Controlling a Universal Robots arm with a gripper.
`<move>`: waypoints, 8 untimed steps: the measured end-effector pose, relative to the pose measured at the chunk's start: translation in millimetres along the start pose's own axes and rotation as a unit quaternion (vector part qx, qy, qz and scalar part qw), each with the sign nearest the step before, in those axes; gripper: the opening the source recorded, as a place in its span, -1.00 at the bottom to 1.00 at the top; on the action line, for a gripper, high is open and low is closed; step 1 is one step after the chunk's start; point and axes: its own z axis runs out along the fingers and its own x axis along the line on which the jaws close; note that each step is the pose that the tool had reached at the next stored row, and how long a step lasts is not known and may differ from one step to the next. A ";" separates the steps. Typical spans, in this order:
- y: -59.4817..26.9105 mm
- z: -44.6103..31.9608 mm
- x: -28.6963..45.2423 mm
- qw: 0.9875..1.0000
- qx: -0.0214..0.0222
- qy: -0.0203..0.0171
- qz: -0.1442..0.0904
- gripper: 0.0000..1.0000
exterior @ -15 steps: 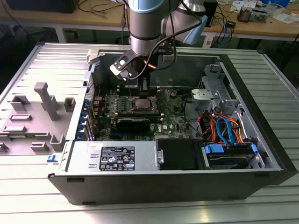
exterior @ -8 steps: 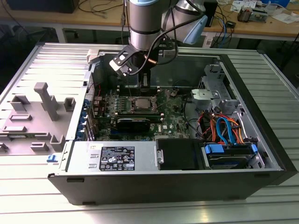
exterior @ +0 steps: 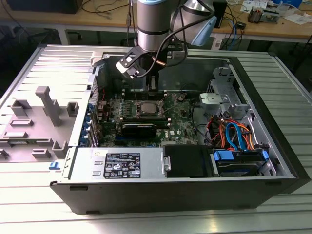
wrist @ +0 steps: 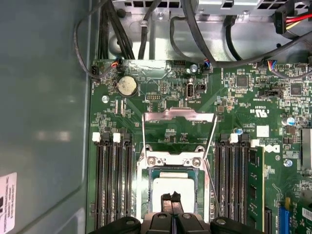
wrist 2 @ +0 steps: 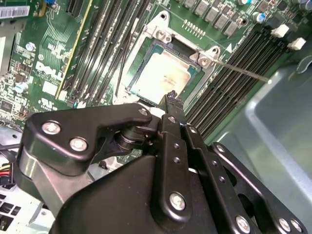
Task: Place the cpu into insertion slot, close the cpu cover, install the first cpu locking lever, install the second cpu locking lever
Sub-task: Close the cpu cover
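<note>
Gripper (wrist: 171,196) fingers pinched together on nothing, tips right over the cpu (wrist: 174,187); touching or not, I can't tell. Cpu sits in the insertion slot (wrist 2: 176,48), mid-motherboard (wrist: 243,107) betw 2 memory-slot banks (wrist: 113,180); cpu cover (wrist: 178,116) flipped open. Risk, imo: tips pressing down skew the chip in its seat. PC case (exterior: 195,192) holds board and cables (exterior: 234,134).

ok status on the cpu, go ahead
gripper over cpu, jaws shut. cpu lying in insertion slot. cpu cover looks open. locking lever juts out beside it.
</note>
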 end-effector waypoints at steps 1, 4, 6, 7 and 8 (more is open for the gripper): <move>1.1 0.1 0.0 1.000 0.000 0.000 0.000 -0.79; 3.6 0.1 -0.1 1.000 0.000 0.000 0.000 -0.79; 4.0 -0.3 -0.1 1.000 0.000 0.000 0.000 -0.79; 4.0 -1.4 -0.1 1.000 0.000 0.000 0.000 -0.79; 4.0 -3.1 -0.1 1.000 0.000 0.000 0.000 -0.79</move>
